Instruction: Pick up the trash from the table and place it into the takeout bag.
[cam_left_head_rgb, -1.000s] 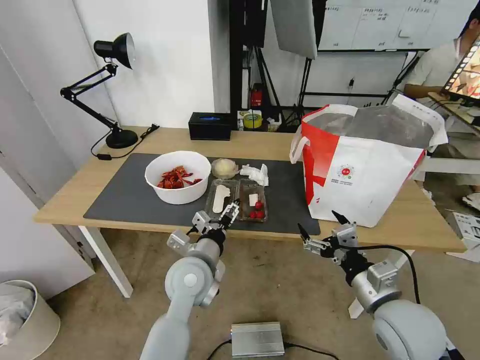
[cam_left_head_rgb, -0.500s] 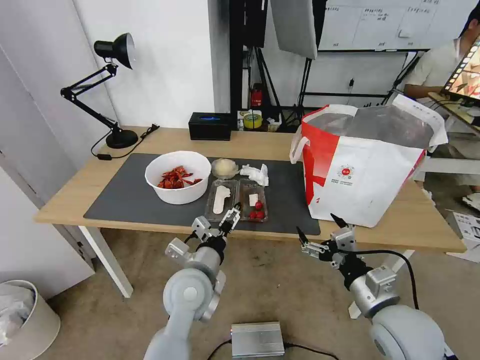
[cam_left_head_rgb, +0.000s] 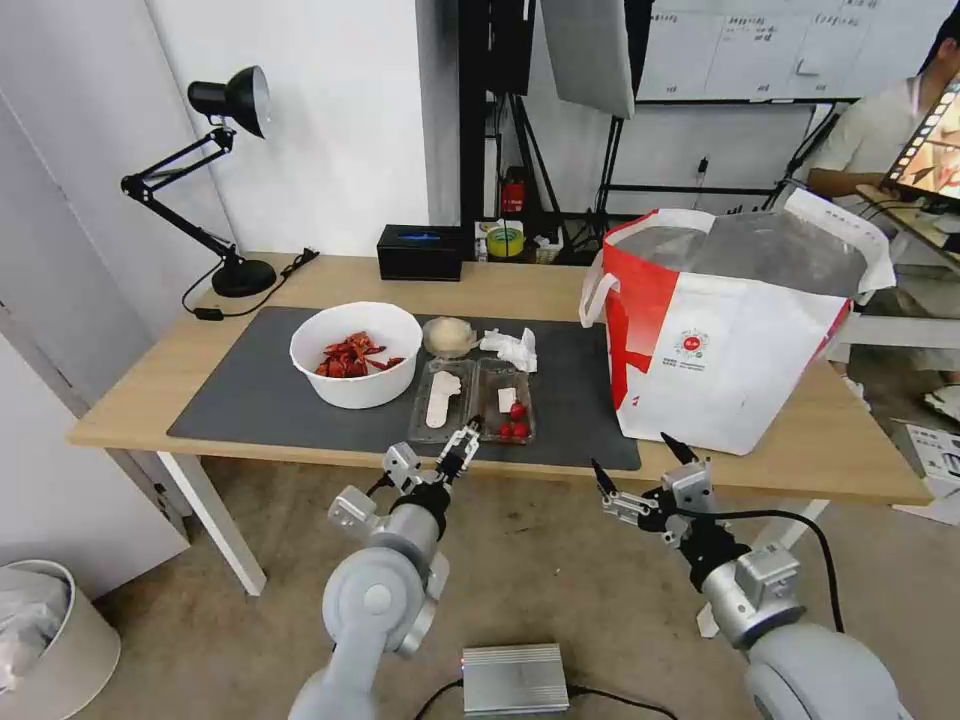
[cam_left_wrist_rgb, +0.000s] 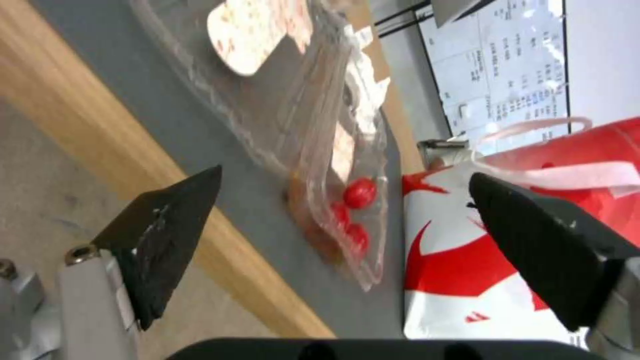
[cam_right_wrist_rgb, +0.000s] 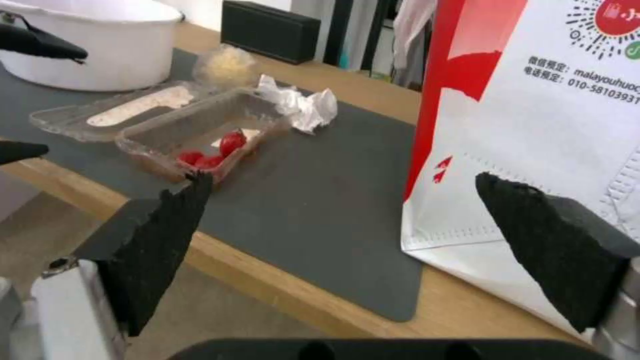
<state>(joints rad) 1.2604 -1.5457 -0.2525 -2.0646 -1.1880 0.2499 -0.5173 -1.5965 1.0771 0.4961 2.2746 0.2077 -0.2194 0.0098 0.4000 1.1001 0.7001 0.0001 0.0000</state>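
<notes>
The left gripper (cam_left_head_rgb: 437, 459) is hovering at the surface's (cam_left_head_rgb: 140, 395) near edge, fingers spread wide and empty — the clear hinged tray (cam_left_head_rgb: 471, 399) is lying just beyond them, its two halves side by side. Farther right, the right gripper (cam_left_head_rgb: 637, 470) is hanging open too, near the takeout bag (cam_left_head_rgb: 720, 340).

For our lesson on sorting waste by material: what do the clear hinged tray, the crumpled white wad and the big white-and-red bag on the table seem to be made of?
Clear hinged tray: thin glossy plastic, apparently; the mat shows through it.
Crumpled white wad: soft matte tissue paper, judging by its creases.
Big white-and-red bag: probably printed non-woven fabric with a shiny silver foil lining and stitched seams.
</notes>
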